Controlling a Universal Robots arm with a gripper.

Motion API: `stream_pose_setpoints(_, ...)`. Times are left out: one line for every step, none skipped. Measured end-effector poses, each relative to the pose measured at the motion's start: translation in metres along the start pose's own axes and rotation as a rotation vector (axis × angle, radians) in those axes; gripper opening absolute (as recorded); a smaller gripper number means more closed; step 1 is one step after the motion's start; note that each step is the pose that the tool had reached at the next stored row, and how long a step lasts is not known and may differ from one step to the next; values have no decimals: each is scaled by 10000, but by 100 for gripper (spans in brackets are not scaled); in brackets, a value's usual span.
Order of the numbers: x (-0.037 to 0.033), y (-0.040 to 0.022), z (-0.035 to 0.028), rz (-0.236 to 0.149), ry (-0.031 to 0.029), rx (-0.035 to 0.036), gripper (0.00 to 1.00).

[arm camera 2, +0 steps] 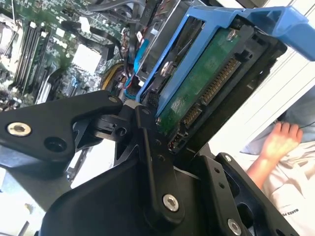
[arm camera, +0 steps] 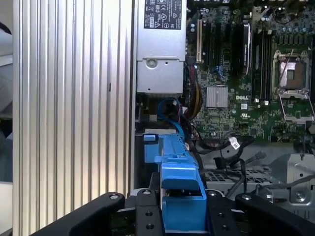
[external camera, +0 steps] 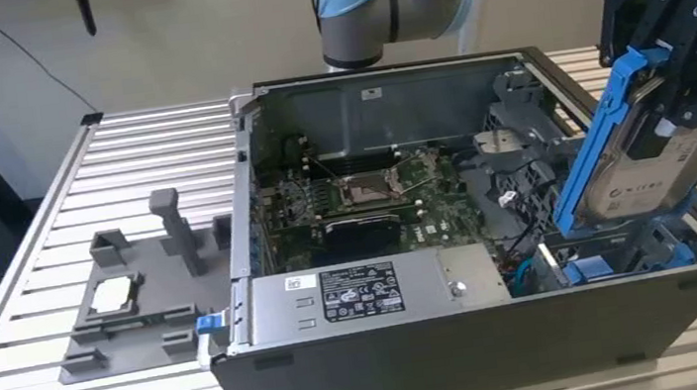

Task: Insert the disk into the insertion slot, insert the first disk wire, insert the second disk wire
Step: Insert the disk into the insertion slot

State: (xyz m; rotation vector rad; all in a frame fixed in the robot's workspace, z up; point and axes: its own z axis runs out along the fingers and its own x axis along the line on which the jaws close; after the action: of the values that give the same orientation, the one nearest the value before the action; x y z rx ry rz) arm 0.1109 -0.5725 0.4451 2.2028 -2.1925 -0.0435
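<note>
My gripper (external camera: 673,110) is shut on the disk (external camera: 644,164), a silver-grey drive with a white label in a blue carrier. I hold it steeply tilted over the near corner of the open computer case, on the exterior view's right. Its lower end hangs just above the insertion slot (external camera: 654,249), a dark cage with blue fittings. In the second wrist view the disk's green board and connector (arm camera 2: 206,83) show between my black fingers (arm camera 2: 147,137). The blue carrier (arm camera: 179,196) sits between the fingers in the first wrist view. Loose blue and black wires (arm camera: 173,112) lie beside the cage.
A silver power-supply box (external camera: 361,293) sits at the case's near side, next to the slot. The motherboard (external camera: 362,193) covers part of the case floor. A grey fixture (external camera: 135,301) stands on the slatted table (external camera: 144,150) at the exterior view's left. A person's hand (arm camera 2: 278,140) rests outside the case.
</note>
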Motion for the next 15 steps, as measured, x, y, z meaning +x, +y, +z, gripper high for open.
stream_pose_setpoints(0,-2,13,0,1,0,33)
stream_pose_setpoints(0,-4,26,0,1,-1,33)
stream_pose_setpoints(0,-6,40,0,0,-1,33)
stream_pose_setpoints(0,-8,55,0,0,-1,33)
stream_pose_setpoints(0,-10,70,0,0,0,33)
stream_pose_setpoints(0,-11,83,0,0,0,33)
stream_pose_setpoints(0,-13,97,0,0,0,33)
stream_pose_setpoints(0,-16,110,-1,0,0,33)
stream_pose_setpoints(0,-17,121,0,1,0,33)
stream_pose_setpoints(0,-19,135,-1,0,0,33)
stream_pose_setpoints(0,-21,148,0,1,-1,33)
stream_pose_setpoints(-1,-23,162,0,1,-1,33)
stream_pose_setpoints(0,-25,176,0,0,0,33)
stream_pose_setpoints(0,-27,189,-1,0,-1,33)
stream_pose_setpoints(-1,-29,200,-1,1,-1,33)
